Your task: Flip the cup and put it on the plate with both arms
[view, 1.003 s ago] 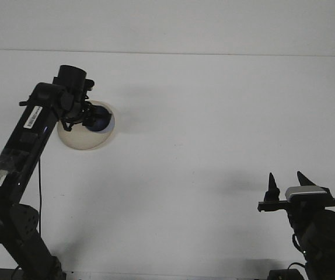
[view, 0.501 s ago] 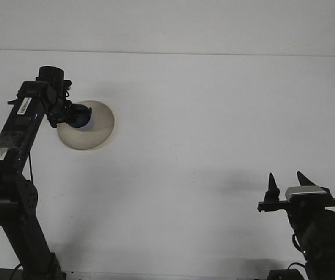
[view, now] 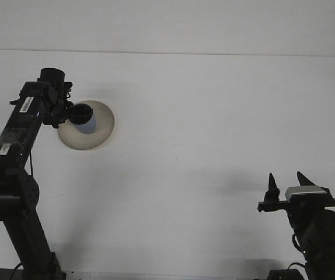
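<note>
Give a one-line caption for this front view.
Left gripper at the cup over the plate; right gripper open, apart.

Bright, even light is washing over the white worktop [view: 214, 128], leaving it nearly featureless. Both black arms are reading as flat silhouettes, their detail crushed. Faint soft shadows are lying beside the plate [view: 100, 134] and above the right end effector [view: 284, 185]. Fine grain is showing; focus is holding throughout.

1 cup [view: 86, 119] sits on 1 beige plate [view: 100, 135], on 1 white counter [view: 214, 128]. 2 black robot arms are in view, left [view: 16, 151] and right [view: 316, 227].
</note>
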You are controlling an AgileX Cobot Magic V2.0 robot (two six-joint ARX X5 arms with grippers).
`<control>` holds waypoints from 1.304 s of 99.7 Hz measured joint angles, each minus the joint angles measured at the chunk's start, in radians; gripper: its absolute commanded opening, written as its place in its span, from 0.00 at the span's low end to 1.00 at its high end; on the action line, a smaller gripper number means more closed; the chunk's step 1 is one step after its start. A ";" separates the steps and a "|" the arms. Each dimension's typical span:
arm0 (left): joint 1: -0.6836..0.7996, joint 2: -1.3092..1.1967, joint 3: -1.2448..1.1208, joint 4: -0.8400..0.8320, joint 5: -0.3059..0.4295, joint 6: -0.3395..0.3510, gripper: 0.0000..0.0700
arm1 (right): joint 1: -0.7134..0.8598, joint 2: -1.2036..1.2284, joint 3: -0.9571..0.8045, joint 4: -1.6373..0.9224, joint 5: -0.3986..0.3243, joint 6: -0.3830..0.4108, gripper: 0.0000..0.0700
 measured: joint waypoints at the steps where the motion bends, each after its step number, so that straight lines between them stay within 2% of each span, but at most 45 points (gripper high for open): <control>1: 0.000 0.000 0.002 -0.002 0.000 0.000 0.80 | 0.000 0.000 0.000 0.000 0.000 0.000 0.70; 14: 0.000 0.000 0.061 -0.027 0.000 -0.008 0.91 | 0.000 0.000 0.000 -0.006 0.000 0.000 0.70; 36: 0.000 -0.005 0.198 -0.113 0.000 -0.027 0.91 | 0.000 0.000 0.000 -0.024 0.000 0.000 0.70; 57: 0.000 -0.076 0.201 -0.212 0.000 -0.031 0.91 | 0.000 0.000 0.000 -0.024 0.000 0.000 0.70; 74: 0.000 -0.214 0.152 -0.202 0.000 -0.044 0.91 | 0.000 0.000 0.000 -0.025 0.000 0.000 0.70; 90: -0.019 -0.395 0.004 -0.090 0.000 -0.055 0.91 | 0.000 0.000 0.000 -0.024 0.000 0.000 0.70; 130: -0.090 -0.986 -0.612 0.256 0.001 -0.095 0.91 | 0.000 0.000 0.000 -0.025 0.000 0.000 0.70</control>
